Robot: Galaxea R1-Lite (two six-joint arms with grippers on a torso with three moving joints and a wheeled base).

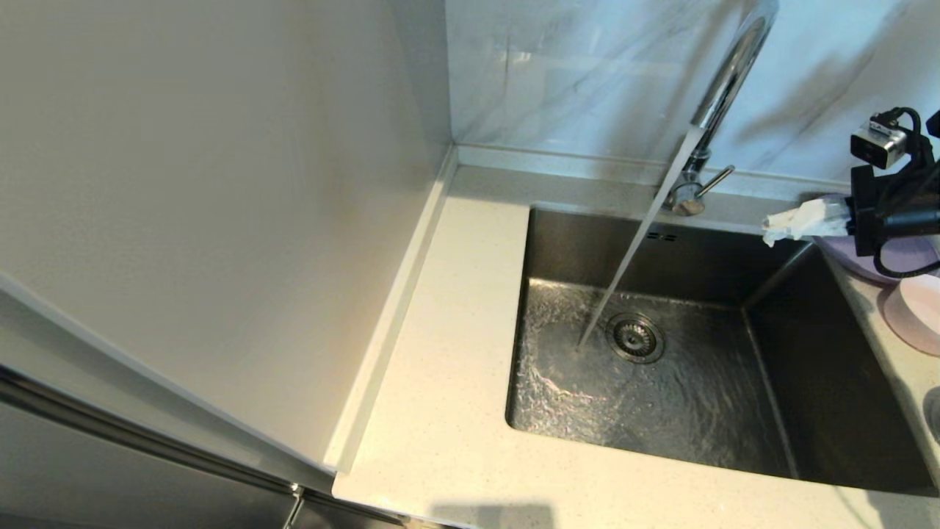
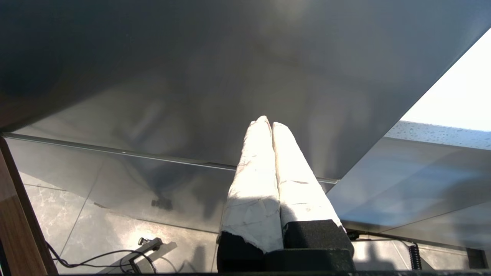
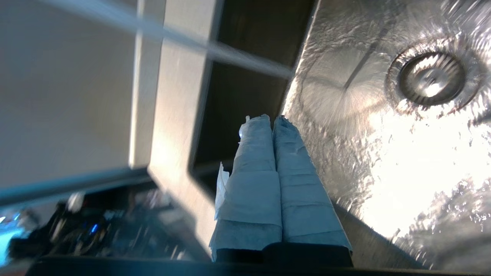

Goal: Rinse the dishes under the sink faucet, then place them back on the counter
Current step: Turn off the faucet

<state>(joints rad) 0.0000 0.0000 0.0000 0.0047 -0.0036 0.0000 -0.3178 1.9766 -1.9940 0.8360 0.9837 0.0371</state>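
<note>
Water ran from the chrome faucet point(image 1: 723, 88) into the steel sink point(image 1: 587, 242), landing just beside the drain point(image 1: 635, 337). The right gripper point(image 1: 771, 226), fingers pressed together and holding nothing, hovered over the sink's far right corner. The purple plate point(image 1: 910, 257) and pink bowl point(image 1: 918, 308) sat on the tabletop point(image 1: 440, 411) right of the sink. The left gripper point(image 2: 267, 123), also closed and empty, hung low beside a cabinet.

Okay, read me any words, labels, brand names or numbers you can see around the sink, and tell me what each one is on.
There is no readable text in any view.
Faucet: plain chrome, no brand mark showing.
Purple plate and pink bowl on the counter: plain.
Right gripper and left gripper: white wrapping, no print.
</note>
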